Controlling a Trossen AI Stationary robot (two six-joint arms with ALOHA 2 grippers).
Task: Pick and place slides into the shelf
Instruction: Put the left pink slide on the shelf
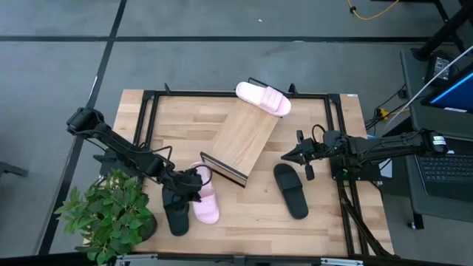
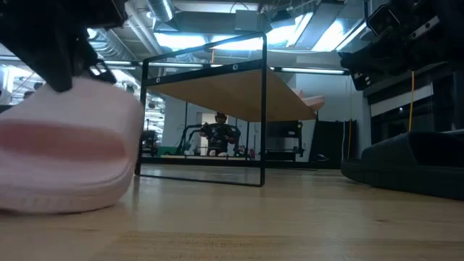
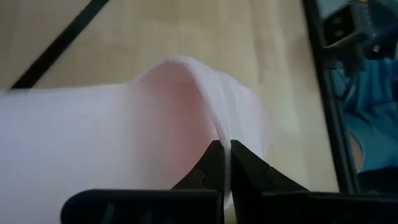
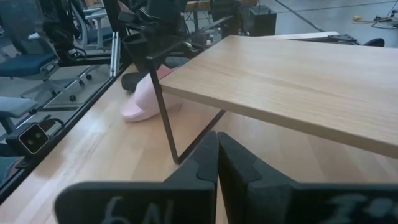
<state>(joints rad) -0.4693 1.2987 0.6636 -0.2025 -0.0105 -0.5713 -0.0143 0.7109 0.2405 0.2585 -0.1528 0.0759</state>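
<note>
The pink slide [image 1: 205,198] lies on the tabletop [image 1: 251,222] directly under the left gripper [image 1: 194,182], whose fingers [image 3: 214,165] are pinched together on the edge of its wide strap, as the left wrist view shows up close. Touching that slide on the side toward the plant [image 1: 111,214] lies a black slide [image 1: 176,216]. Just beyond the left gripper, toward the table's middle, stands the shelf [image 1: 244,139], its light-wood board on a thin black frame, with a second pink slide [image 1: 263,99] resting at its far end. The right gripper [image 1: 290,156] hovers with its fingers pressed together and empty, just beside the shelf's other flank; the second black slide [image 1: 291,191] lies on the tabletop right below and near it
</note>
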